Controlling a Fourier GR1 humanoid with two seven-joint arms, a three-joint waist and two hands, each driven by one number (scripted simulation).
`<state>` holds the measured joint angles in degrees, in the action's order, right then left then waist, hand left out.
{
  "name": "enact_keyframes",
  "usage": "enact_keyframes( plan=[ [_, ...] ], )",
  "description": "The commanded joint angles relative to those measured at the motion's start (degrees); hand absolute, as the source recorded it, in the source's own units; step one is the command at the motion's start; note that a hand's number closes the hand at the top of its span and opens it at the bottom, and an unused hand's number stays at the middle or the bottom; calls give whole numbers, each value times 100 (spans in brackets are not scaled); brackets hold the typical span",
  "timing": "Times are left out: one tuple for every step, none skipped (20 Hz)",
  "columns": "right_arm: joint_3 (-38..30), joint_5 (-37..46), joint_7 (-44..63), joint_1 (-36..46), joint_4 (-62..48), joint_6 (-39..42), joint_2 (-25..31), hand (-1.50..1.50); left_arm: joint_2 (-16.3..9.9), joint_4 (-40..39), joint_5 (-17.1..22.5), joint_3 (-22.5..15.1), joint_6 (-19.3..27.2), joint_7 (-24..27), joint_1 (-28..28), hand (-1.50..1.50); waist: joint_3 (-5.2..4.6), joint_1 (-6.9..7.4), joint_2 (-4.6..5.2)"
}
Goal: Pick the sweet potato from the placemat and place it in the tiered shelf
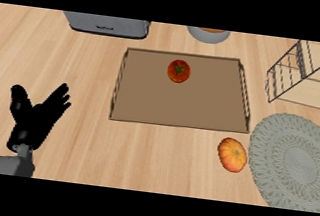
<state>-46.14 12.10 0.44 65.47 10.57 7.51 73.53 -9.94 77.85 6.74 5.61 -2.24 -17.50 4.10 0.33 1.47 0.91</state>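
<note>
Left hand [37, 117] rests at lower left over the tabletop [63, 68], fingers spread, holding nothing. Sweet potato [232, 154] lies on the tabletop, just beside the grey placemat [298, 162]. Tiered shelf [309, 73] stands upper right. Tomato [178, 71] sits in the tray [192, 114].

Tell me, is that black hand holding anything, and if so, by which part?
Nothing is held. The black left hand rests open at the lower left, fingers straight, touching nothing. The right hand is out of view. The orange sweet potato lies on the wooden counter beside the round grey placemat.
</note>
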Motion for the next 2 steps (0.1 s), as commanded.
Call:
enact_keyframes(
  plan=[
    [-183, -182, -241, -402, -93, 479, 291, -150, -2, -61, -26, -38, -52, 19, 4, 0, 1, 6, 10],
    [-239, -231, -143, -532, -186, 803, 529, -150, 20, -41, 62, 61, -15, 33, -44, 0, 4, -28, 0]
  ],
)
